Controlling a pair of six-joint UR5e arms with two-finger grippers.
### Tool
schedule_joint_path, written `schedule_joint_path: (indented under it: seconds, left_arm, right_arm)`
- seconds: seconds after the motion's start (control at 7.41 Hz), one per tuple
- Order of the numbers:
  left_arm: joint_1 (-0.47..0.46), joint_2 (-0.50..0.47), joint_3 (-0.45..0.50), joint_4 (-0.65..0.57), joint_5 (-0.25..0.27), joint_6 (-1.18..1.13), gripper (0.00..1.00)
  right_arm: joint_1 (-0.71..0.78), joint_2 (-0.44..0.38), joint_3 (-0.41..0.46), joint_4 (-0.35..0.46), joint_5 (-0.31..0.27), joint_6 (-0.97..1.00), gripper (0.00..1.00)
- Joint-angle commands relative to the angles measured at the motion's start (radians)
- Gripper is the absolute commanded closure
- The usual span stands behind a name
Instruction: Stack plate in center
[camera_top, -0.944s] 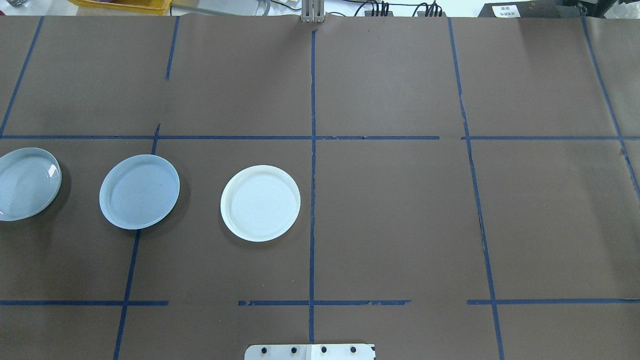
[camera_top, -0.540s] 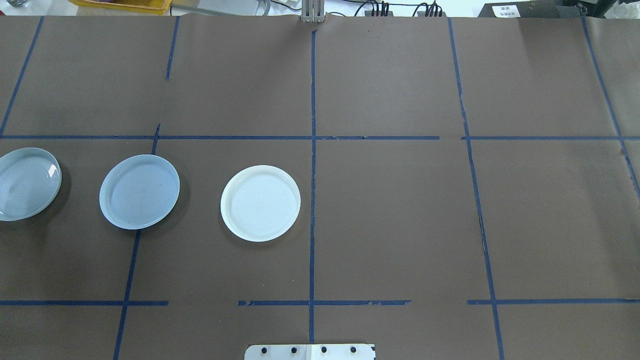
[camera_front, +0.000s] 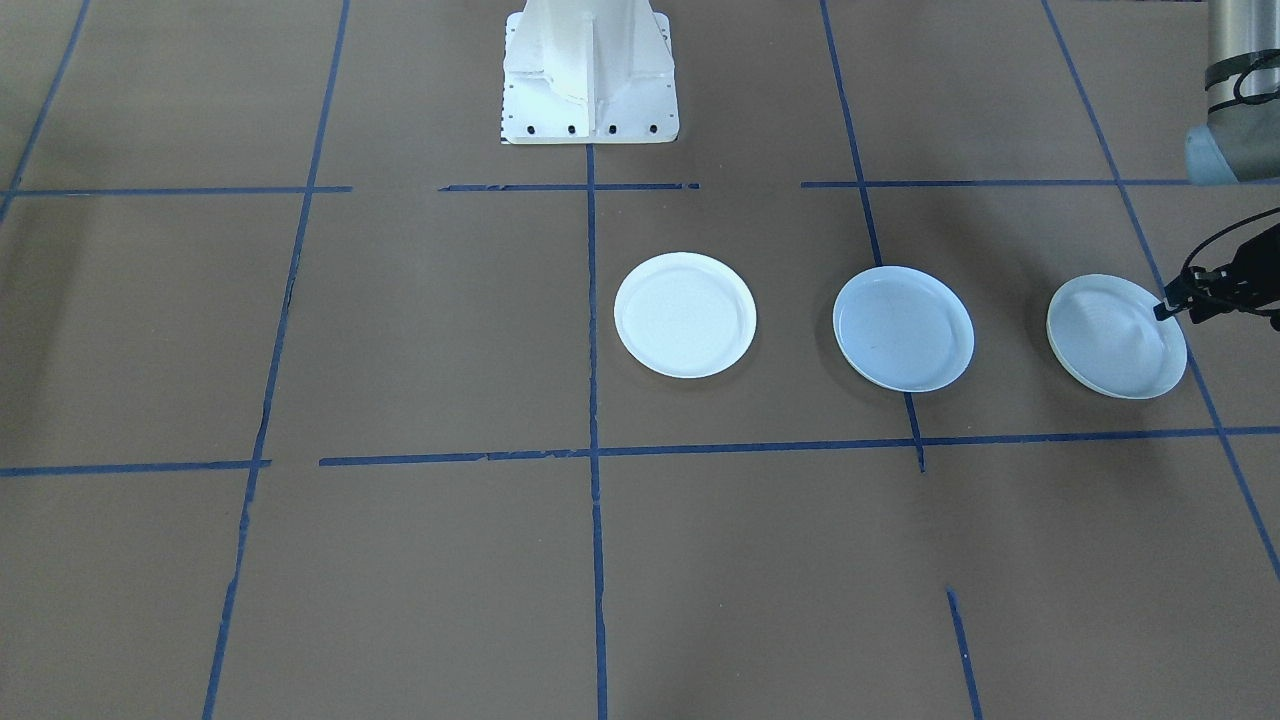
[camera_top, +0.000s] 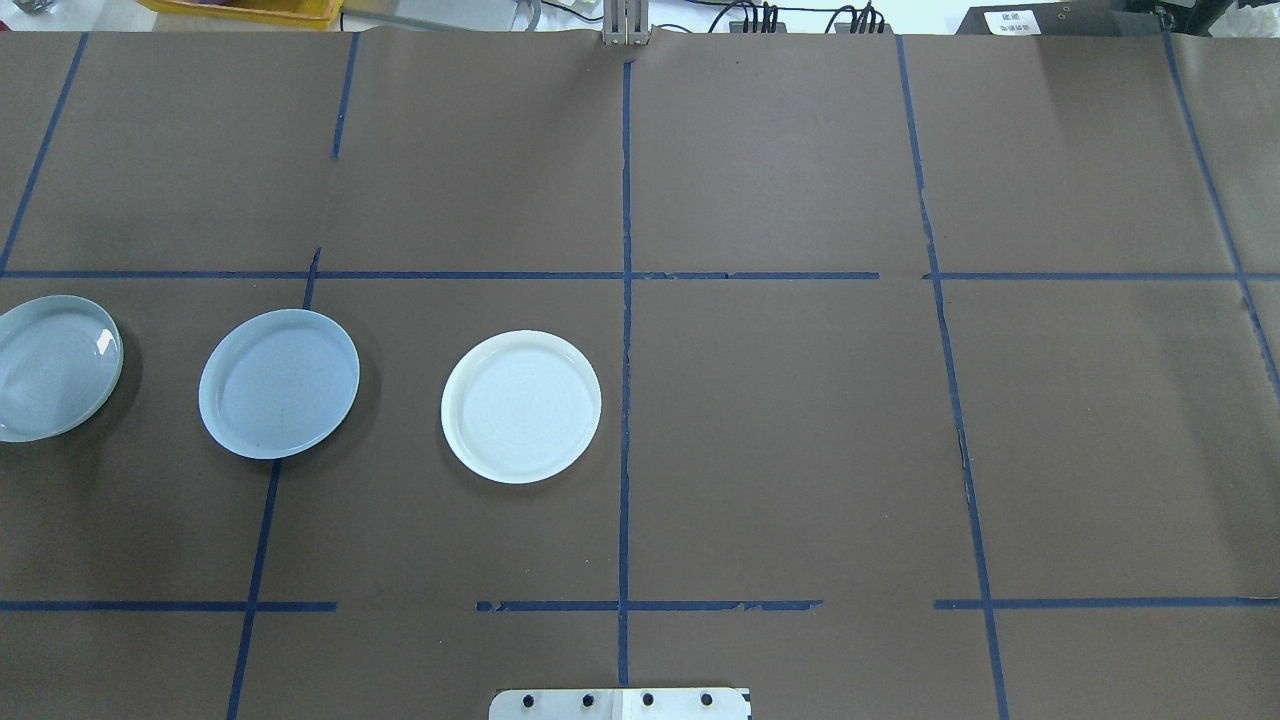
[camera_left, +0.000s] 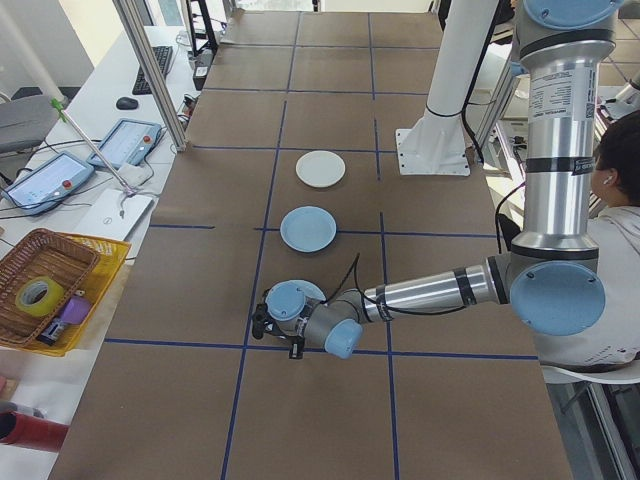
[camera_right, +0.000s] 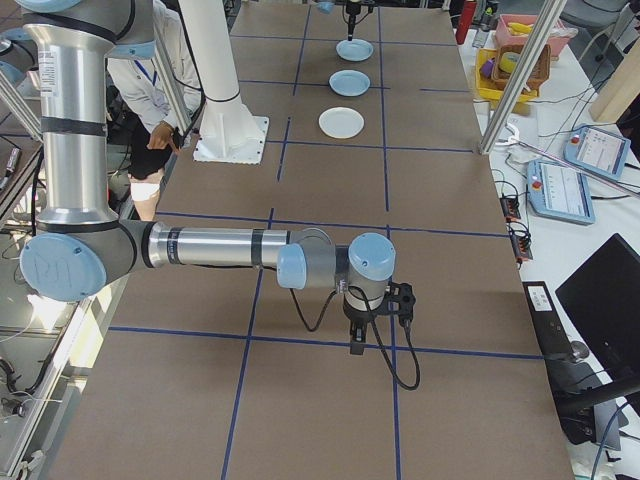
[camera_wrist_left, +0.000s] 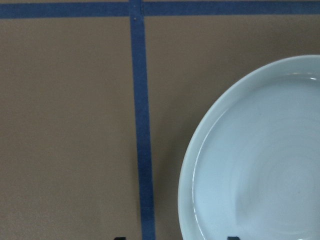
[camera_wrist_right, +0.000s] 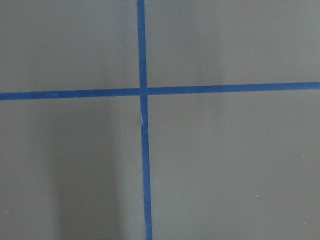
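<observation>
Three shallow plates in a row, left gripper at the outermost one

The smooth blue plate (camera_top: 279, 383) lies flat in the middle of the row, apart from the white plate (camera_top: 521, 406) on its right and the ringed plate (camera_top: 52, 367) on its left. It looks light, stiff and slick, likely plastic; the low rim is the only place to pinch, and it may slide on the brown table cover (camera_top: 800, 450). The left gripper (camera_front: 1190, 300) sits at the ringed plate's outer edge with its fingers apart, holding nothing. The right gripper (camera_right: 375, 320) hangs over bare table well away; whether it is parted I cannot tell. No brand or readable writing shows on the plates.
</observation>
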Motion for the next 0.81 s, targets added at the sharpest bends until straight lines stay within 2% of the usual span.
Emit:
schedule_joint_path:
  seconds: [0.0,0.27,0.54,0.67]
  left_arm:
    - [0.005,-0.017,0.02,0.0,0.0,-0.006,0.39]
    - [0.01,-0.034,0.034,0.0,0.0,-0.008,0.58]
    - [0.011,-0.042,0.035,0.005,0.0,-0.008,1.0]
    - [0.01,-0.042,0.037,0.008,-0.05,-0.008,1.0]
  right_arm:
    - [0.0,0.0,0.0,0.0,0.0,-0.001,0.0]
    - [0.0,0.0,0.0,0.0,0.001,0.0,0.0]
    - [0.0,0.0,0.0,0.0,0.001,0.0,0.0]
    - [0.0,0.0,0.0,0.0,0.0,-0.001,0.0]
